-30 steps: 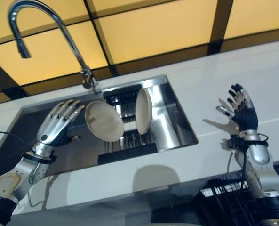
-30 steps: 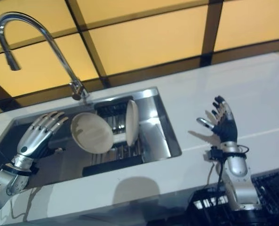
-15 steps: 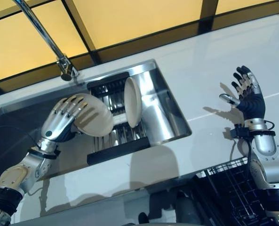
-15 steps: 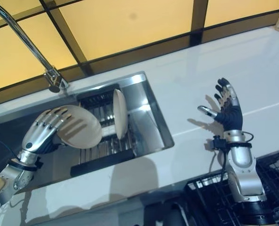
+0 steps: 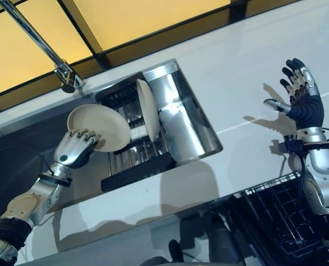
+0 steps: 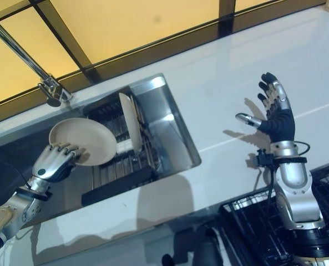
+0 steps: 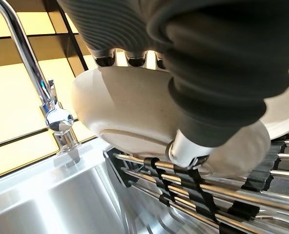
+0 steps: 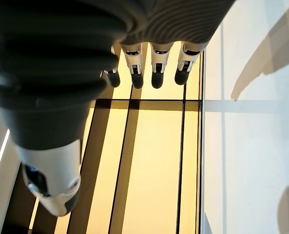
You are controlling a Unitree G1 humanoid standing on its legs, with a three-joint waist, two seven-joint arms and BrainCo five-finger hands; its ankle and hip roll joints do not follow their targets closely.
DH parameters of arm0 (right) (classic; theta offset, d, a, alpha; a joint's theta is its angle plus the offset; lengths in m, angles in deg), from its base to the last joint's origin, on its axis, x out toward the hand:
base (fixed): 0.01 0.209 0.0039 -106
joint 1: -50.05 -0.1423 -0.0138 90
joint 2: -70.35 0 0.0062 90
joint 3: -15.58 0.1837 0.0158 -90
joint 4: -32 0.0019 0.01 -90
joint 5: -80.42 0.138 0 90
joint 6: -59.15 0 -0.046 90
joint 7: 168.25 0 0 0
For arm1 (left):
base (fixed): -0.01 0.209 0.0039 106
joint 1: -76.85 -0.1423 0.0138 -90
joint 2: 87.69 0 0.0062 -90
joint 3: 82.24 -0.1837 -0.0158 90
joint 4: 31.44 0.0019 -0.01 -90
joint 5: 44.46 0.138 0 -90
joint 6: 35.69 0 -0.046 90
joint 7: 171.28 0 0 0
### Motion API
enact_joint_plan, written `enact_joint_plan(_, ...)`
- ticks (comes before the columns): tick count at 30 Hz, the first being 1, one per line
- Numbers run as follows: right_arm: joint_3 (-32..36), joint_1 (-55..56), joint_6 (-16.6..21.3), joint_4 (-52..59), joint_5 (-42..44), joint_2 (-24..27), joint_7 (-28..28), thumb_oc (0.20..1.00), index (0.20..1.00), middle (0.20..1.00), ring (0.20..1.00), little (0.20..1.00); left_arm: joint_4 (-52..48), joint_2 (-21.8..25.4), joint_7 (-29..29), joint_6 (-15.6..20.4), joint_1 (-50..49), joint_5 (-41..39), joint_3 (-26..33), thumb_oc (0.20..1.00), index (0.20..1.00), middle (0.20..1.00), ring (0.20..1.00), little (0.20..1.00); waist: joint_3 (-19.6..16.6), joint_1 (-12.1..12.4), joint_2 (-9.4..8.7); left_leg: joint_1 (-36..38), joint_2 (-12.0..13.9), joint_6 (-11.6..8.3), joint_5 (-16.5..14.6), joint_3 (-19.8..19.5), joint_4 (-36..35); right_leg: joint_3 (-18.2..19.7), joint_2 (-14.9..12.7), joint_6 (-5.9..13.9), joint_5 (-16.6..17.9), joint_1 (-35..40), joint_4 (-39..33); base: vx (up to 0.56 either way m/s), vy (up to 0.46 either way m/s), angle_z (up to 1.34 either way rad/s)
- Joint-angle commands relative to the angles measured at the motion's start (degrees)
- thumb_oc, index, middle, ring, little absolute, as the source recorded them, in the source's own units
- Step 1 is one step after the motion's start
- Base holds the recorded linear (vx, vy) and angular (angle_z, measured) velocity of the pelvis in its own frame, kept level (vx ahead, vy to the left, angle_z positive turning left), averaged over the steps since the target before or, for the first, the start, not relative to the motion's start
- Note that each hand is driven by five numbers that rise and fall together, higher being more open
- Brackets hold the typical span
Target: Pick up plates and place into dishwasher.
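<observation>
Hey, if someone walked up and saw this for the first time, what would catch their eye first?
Probably the left hand gripping a pale plate by its rim, tilted over the sink. Next, a second plate standing on edge in the dark rack inside the sink. The right hand is raised open over the white counter.
</observation>
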Motion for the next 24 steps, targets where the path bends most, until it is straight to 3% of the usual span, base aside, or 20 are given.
enact_joint_plan(1,-0.71,10.49,-1.47,-10.69,0.47,-0.77,0.89,1.000,1.000,1.000,1.000,1.000,1.29,-1.79,-0.68,0.65,0.89,-1.88,2.51,0.200,0.200,0.200,0.200,0.200,0.90,-2.41,1.12,-6.10,-3.08,2.56,-5.92,-2.24,8.40,-2.11,-2.61,2.53,8.57,3.11,-15.13,0.00,0.000,0.00)
enact_joint_plan(10,0.24,12.30,-1.90,-10.59,-0.47,-1.33,2.41,1.000,1.000,1.000,1.000,1.000,1.54,-3.26,1.24,0.79,-1.69,-0.57,4.44,0.200,0.200,0.200,0.200,0.200,-1.07,-1.98,1.44,-3.60,-3.40,2.40,-5.87,-3.01,6.62,-2.96,-2.84,2.56,8.22,5.31,-16.06,0.02,0.010,0.00)
enact_joint_plan(24,1.44,15.50,-2.07,-10.05,-0.92,-3.63,3.72,1.000,1.000,1.000,1.000,1.000,-0.40,-1.61,6.33,1.00,-6.52,-0.57,10.76,0.200,0.200,0.200,0.200,0.200,-4.98,-0.37,1.66,0.29,-3.65,2.22,-5.80,-5.29,3.41,-4.92,-3.06,3.03,7.61,9.26,-18.04,-0.01,-0.021,0.06)
